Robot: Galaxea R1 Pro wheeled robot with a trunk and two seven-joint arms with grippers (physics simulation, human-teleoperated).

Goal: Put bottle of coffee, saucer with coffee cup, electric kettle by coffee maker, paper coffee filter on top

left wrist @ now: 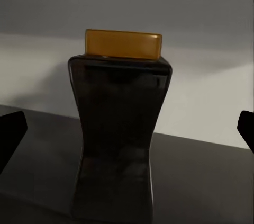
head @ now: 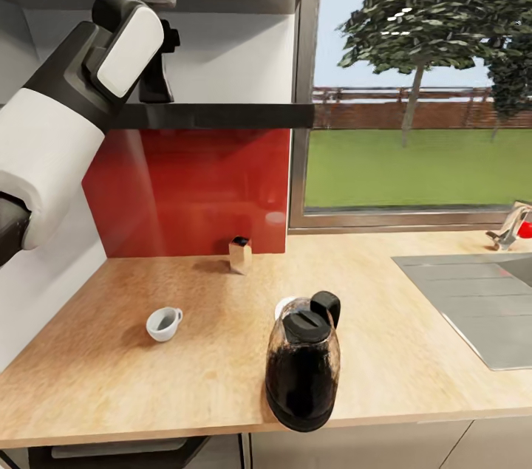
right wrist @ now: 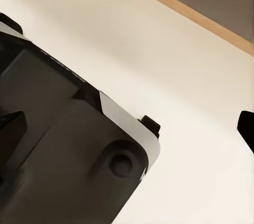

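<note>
One electric kettle, one coffee cup, one saucer, one bottle of coffee.

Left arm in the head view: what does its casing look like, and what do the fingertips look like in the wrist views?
The left arm has a fat white cylindrical segment, then black housing with a rounded white panel and a small grey block on top. In both wrist views the fingertips show as plain black wedges at the frame edges. No cables or markings are visible.

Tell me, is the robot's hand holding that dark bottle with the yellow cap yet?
Not yet. The left gripper is open, its fingertips wide apart on each side of the bottle of coffee, which stands on the kitchen shelf.
</note>
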